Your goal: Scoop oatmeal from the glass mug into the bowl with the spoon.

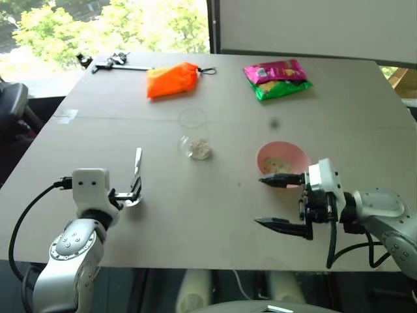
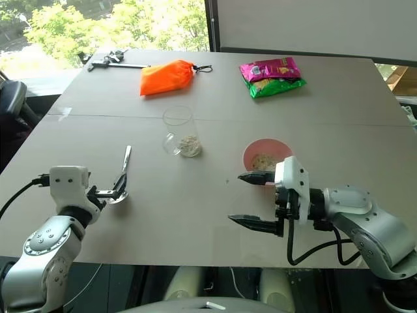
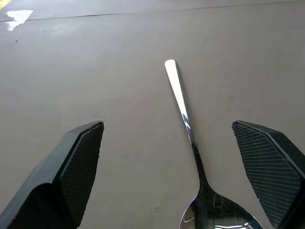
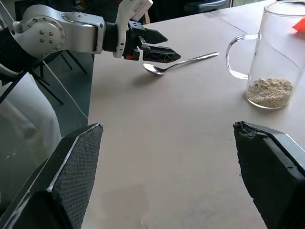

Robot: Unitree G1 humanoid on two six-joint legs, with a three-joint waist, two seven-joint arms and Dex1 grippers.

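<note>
Both grippers, left (image 1: 130,194) and right (image 1: 281,202), hang spread and empty over one table (image 1: 339,124); one spoon (image 1: 135,176) lies beneath the left, handle pointing away, beside one glass mug (image 1: 194,134) and one bowl (image 1: 283,160).

Pink bowl (image 1: 284,160), silver spoon (image 1: 136,173), orange pouch (image 1: 171,79).

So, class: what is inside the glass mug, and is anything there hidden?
The glass mug holds a shallow layer of oatmeal at its bottom. The clear walls hide nothing.

The spoon (image 3: 183,112) bowl is cut off at the left wrist view's edge; the glass mug (image 4: 267,57) rim is cropped too.
</note>
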